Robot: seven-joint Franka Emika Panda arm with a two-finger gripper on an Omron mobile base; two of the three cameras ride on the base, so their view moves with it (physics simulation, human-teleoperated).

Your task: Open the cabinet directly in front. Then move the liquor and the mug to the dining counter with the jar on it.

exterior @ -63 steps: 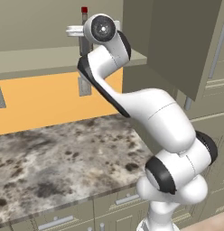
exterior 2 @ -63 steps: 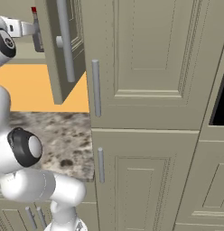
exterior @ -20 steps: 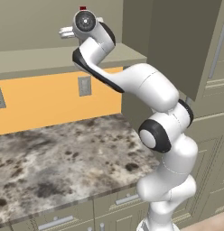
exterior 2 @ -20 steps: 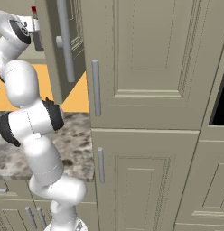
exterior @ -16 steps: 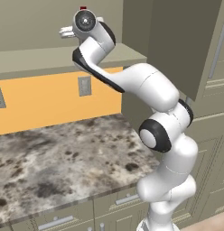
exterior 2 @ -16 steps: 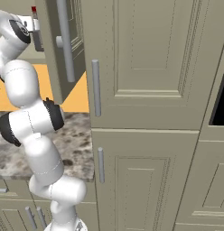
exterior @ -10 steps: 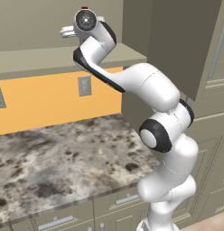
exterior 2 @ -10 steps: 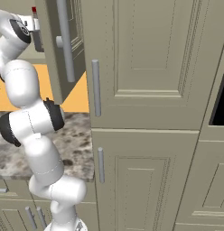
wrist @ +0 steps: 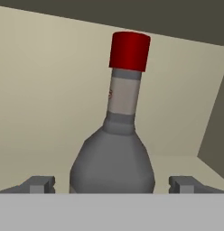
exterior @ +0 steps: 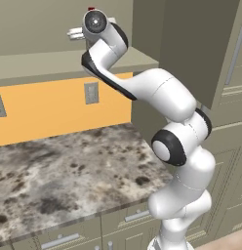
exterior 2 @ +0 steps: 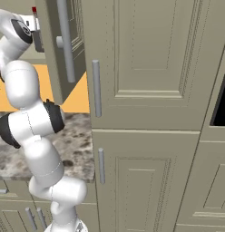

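A wall of grey-beige panelled cupboards runs beside me, tall doors (exterior 2: 146,59) with silver bar handles to the right. Below, a speckled marble worktop (exterior: 59,171) lies bare in front of an orange backsplash (exterior: 45,107) with a wall socket (exterior: 91,93). Overhead, the cabinet (exterior 2: 64,45) has its door swung open, edge toward me. The arm reaches up onto its pale shelf (exterior: 54,61). The gripper (wrist: 111,185) is spread wide, one fingertip either side of the liquor (wrist: 116,149), which stands upright on that shelf, red cap topmost, not pinched.
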